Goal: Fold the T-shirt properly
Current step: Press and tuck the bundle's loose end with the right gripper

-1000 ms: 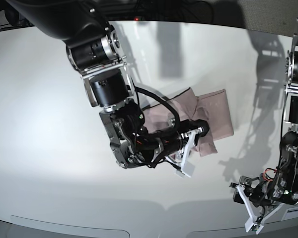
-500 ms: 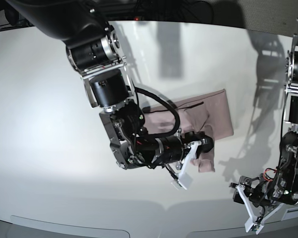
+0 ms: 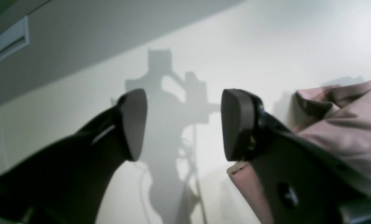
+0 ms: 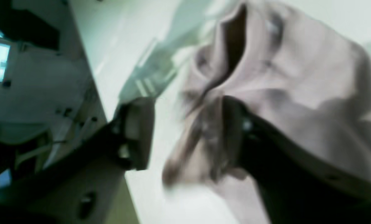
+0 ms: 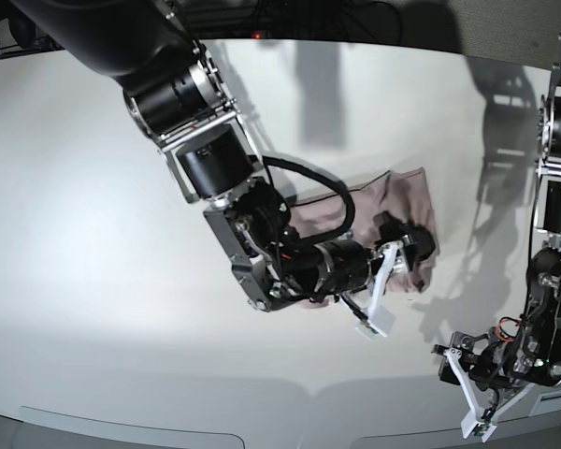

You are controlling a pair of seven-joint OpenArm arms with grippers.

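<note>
Sleeve-side fold apparently being laid; T-shirt (image 5: pixel 329 213) seen between and under spread right fingers (image 4: pixel 138 133), left fingers (image 3: pixel 131 124) apart beside it; lift-off needed.

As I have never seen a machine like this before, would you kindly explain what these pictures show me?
The machine is a pair of black jointed robot arms above a smooth white table. One picture looks down on the whole scene; the right arm appears on its left side, the left arm on its right. The other two come from cameras on the wrists, so each looks out past its own pincer.

On the table lies a dusty pink, thin cloth T-shirt, bunched into folds and partly hidden under the right arm. The right pincer stands open over it, with cloth showing around one finger; nothing looks firmly gripped. The left pincer is open and empty, off to the shirt's side. Its shadow falls on the table.
</note>
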